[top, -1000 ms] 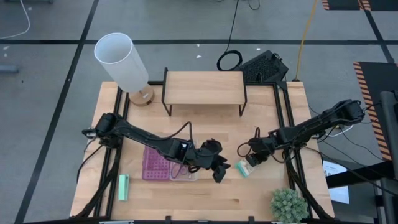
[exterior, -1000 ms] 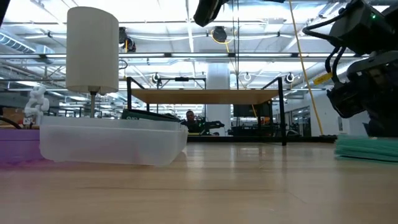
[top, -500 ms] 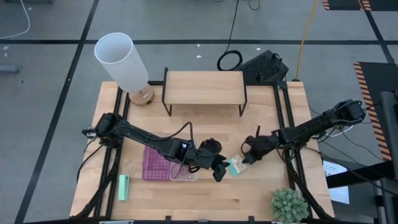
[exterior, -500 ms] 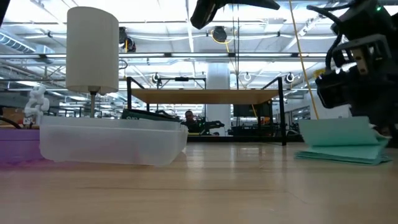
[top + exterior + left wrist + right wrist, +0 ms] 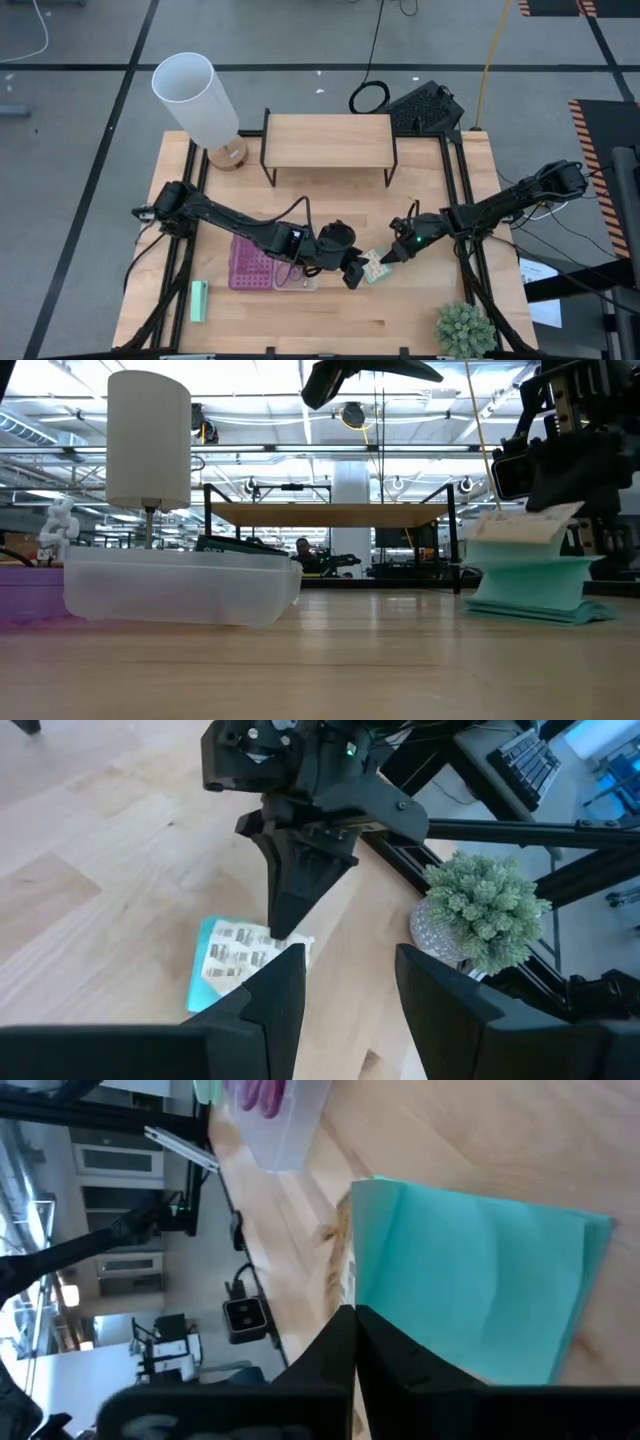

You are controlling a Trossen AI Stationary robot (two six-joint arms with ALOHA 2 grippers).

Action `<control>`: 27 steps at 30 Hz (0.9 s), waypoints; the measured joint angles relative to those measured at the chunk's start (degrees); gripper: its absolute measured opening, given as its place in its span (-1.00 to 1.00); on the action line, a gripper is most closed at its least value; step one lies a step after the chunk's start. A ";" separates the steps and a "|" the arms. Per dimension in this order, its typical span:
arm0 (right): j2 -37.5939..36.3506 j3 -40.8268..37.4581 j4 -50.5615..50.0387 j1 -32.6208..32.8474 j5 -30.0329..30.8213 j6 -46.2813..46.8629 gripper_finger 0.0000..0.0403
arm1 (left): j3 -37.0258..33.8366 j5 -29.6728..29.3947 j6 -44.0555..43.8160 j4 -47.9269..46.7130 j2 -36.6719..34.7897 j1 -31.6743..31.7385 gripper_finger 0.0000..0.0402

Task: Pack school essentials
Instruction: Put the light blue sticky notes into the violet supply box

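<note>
Light wood counter (image 5: 300, 310) with pale grain. Purple studded case (image 5: 252, 262) with a clear, colourless half (image 5: 180, 590). Mint-green block (image 5: 199, 301), plain. Teal pad (image 5: 376, 267) with a beige face and small dark printed marks (image 5: 235, 955); plain teal on its other side (image 5: 480, 1290). White lamp shade (image 5: 195, 95) on a wooden base. Pale wood shelf (image 5: 328, 140) on thin black legs. Green plant (image 5: 463, 328) in a speckled grey pot (image 5: 440, 935). Black arms, black jaws. Grey floor with black lines.
</note>
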 joint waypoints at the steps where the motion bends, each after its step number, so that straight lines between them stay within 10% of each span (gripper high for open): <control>1: 0.00 0.03 -0.02 0.00 -0.02 0.01 -1.00 | 0.00 0.00 -0.20 -0.04 0.00 -0.01 -0.20; 17: -0.06 0.06 -1.11 0.00 -0.60 0.12 -1.00 | -0.11 0.07 -1.20 -0.13 1.12 -0.03 -0.18; 27: -0.12 0.17 -2.90 0.00 -3.66 -1.34 -1.00 | -0.31 3.59 2.63 3.03 8.21 2.99 0.46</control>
